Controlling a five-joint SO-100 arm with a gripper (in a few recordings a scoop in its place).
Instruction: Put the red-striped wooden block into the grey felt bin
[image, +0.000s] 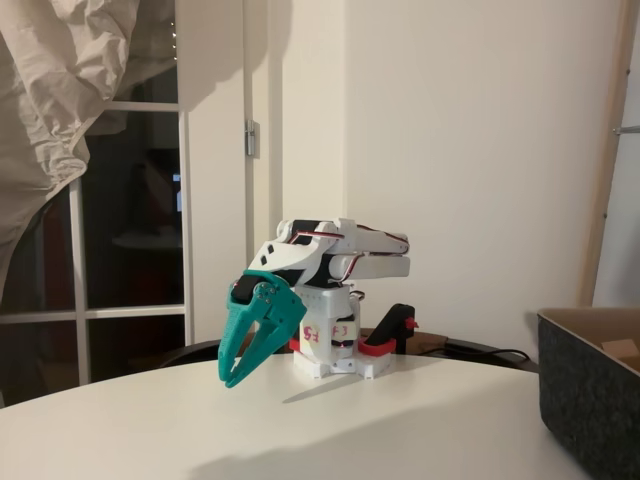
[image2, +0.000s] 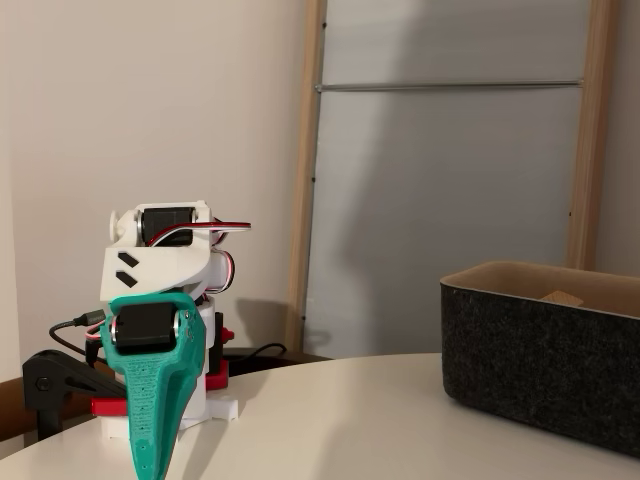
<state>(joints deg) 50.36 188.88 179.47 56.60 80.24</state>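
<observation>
My teal gripper (image: 231, 379) juts out nearly level above the white table, in front of the folded white arm. Its jaws meet at the tips with nothing between them. In the other fixed view the gripper (image2: 148, 468) shows edge-on as one teal blade. The grey felt bin (image: 592, 400) stands at the right edge of the table, well away from the gripper, and its tan lining shows above the rim (image2: 540, 355). The red-striped wooden block is out of view. A small tan shape (image2: 561, 296) peeks up inside the bin, and I cannot tell what it is.
The arm's white base (image: 335, 355) is fixed to the table's far edge by red and black clamps (image: 392, 335). A black cable (image2: 70, 325) trails off behind it. The round white table (image: 300, 430) stretches bare between gripper and bin.
</observation>
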